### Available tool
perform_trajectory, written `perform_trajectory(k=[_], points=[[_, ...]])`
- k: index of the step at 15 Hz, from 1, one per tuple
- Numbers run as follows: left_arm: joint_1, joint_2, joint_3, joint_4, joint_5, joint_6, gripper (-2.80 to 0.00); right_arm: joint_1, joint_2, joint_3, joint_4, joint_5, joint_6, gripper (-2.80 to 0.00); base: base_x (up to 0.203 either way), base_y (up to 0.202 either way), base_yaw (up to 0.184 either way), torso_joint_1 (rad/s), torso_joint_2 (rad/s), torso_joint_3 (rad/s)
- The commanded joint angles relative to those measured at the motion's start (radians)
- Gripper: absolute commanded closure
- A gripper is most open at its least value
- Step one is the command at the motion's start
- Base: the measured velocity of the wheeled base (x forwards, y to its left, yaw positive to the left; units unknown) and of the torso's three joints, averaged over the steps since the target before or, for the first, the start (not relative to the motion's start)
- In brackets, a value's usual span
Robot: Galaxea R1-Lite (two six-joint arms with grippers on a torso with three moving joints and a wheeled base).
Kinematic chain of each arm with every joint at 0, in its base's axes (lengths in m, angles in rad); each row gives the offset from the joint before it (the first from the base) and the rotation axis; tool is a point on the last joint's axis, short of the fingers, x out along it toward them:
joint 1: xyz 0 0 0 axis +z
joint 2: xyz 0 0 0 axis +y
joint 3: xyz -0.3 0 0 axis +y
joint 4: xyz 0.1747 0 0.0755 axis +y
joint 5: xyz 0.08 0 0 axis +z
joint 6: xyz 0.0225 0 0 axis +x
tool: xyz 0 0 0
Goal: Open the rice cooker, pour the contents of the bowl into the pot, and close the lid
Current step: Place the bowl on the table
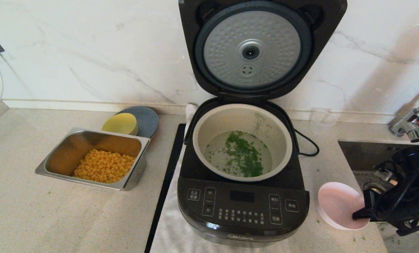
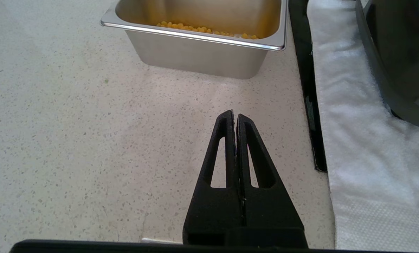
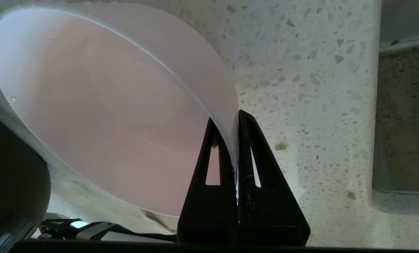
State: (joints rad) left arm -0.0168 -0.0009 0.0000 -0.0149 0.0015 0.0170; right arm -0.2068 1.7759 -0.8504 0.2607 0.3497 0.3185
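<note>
The black rice cooker stands at the centre with its lid swung up against the wall, silver disc facing me. Chopped green contents lie in shallow water at the bottom of the cream pot. To the cooker's right, the pale pink bowl is tilted and shows an empty inside. My right gripper is shut on the bowl's rim, one finger inside and one outside. My left gripper is shut on nothing above bare counter, left of the cooker.
A steel tray of yellow corn sits left of the cooker, with a yellow bowl on a blue plate behind it. A sink and tap lie at the right. A white cloth lies under the cooker.
</note>
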Motion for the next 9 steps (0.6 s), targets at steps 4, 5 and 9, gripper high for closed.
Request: perform_trajectory(k=[4, 5, 9], points=[[0.0, -0.001, 0.008, 0.0, 0.0, 0.0, 0.0, 0.0, 0.015, -0.002, -0.014, 0.0, 0.006, -2.8, 0.0, 0.0, 0.0, 0.0, 0.0, 0.0], [0.0, -0.001, 0.008, 0.0, 0.0, 0.0, 0.0, 0.0, 0.012, -0.002, -0.018, 0.0, 0.01, -2.8, 0.0, 0.0, 0.0, 0.0, 0.0, 0.0], [0.0, -0.001, 0.008, 0.0, 0.0, 0.0, 0.0, -0.033, -0.083, -0.032, -0.02, 0.007, 0.076, -2.8, 0.0, 0.0, 0.0, 0.0, 0.0, 0.0]])
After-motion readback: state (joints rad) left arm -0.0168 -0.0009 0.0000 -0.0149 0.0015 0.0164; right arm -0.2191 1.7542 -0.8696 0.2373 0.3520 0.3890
